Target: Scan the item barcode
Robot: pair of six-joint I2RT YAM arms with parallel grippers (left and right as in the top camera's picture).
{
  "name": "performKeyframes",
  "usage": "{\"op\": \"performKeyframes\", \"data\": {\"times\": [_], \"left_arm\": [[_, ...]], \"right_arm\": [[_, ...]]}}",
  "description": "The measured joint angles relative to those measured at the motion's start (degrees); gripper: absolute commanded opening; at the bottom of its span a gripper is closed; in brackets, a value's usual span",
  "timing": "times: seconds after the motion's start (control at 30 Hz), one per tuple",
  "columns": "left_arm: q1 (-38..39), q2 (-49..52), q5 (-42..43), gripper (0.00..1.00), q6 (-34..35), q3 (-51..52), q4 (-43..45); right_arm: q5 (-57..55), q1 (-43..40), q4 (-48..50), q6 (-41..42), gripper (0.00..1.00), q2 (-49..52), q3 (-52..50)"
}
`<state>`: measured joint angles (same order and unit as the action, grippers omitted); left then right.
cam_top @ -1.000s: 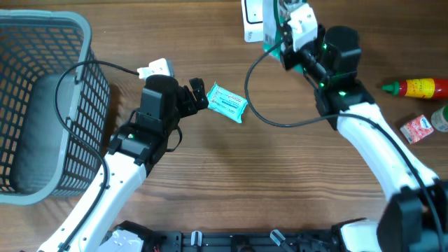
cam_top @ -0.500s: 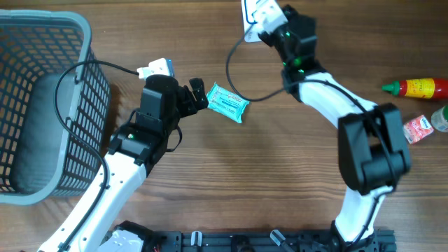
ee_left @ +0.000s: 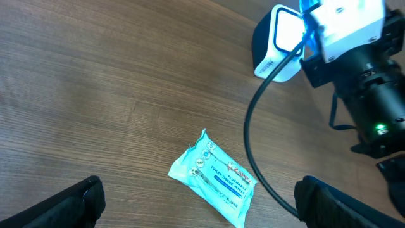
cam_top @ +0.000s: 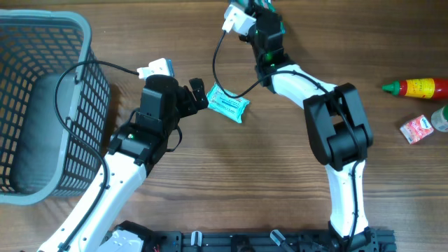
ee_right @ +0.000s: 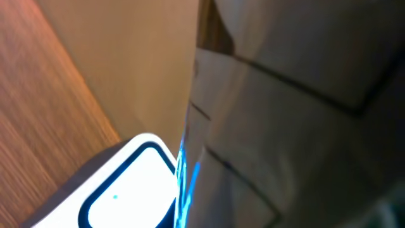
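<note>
- Your left gripper (cam_top: 201, 96) is standing with its fingers (ee_left: 76, 202) spread wide, gripping nothing.
- The teal packet (cam_top: 227, 103) is lying flat on the wooden table (cam_top: 231, 182), just ahead of those open fingertips. In the left wrist view it is sitting roughly midway between them and touching neither.
- The packet is lying at a slant to the fingers, with its printed face turned up. You cannot tell from these views where its barcode is.
- Your right gripper (cam_top: 250, 15) is reaching to the far edge of the table, well beyond the left fingertips, and its fingers are closed. They are hard to make out, but they appear to be clamping another teal packet.
- The scanner is showing a white head with a dark-rimmed white window, and a blue light is glowing along its edge right beside the right fingers.
- A black cable (cam_top: 218, 63) is running from the right gripper's camera mount, looping down past the packet's far end and back toward the right arm.
- A grey basket (cam_top: 42, 28) is sitting behind and off to the side of the left fingers.
- A red sauce bottle (cam_top: 420, 87) and a small red-and-white pack (cam_top: 418, 129) are lying well away from both sets of fingers.
</note>
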<state>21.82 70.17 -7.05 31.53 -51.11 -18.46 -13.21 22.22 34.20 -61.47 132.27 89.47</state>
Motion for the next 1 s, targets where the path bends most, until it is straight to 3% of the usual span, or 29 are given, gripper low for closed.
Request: {"op": "performKeyframes", "data": {"times": [0.23,0.6,1.0], "left_arm": [[0.00,0.00,0.00,1.00,0.00,0.00,0.00],[0.00,0.00,0.00,1.00,0.00,0.00,0.00],[0.00,0.00,0.00,1.00,0.00,0.00,0.00]], "right_arm": [[-2.12,0.15,-0.83,-3.08,0.04,0.07,0.37],[-9.40,0.68,-0.83,6.34,0.04,0.07,2.60],[-21.44,-5.27,-6.78,7.32,0.04,-5.97,2.69]]}}
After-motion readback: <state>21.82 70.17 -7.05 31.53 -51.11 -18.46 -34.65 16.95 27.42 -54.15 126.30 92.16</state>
